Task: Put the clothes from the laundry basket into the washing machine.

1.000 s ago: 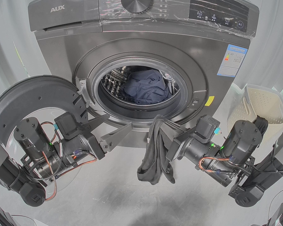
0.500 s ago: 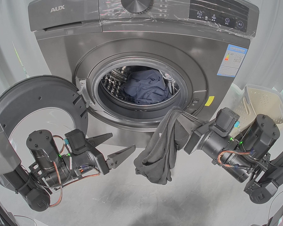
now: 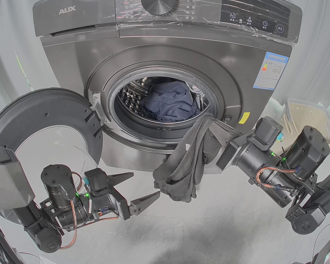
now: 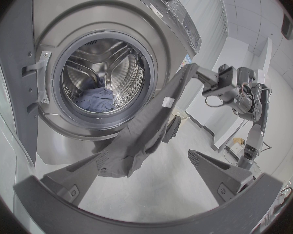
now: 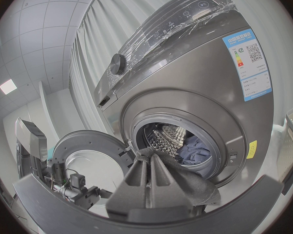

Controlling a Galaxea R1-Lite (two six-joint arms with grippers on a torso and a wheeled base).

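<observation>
One dark grey garment (image 3: 183,162) is clamped in the right pincer (image 3: 212,126) in front of the washing machine (image 3: 165,37).
The garment hangs at the lower right rim of the drum opening, its loose end above the floor. A blue garment (image 3: 170,101) lies inside the drum. The left pincer (image 3: 145,184), jaws apart and empty, sits low near the open door (image 3: 44,110). The laundry basket (image 3: 311,118) stands right of the machine.
</observation>
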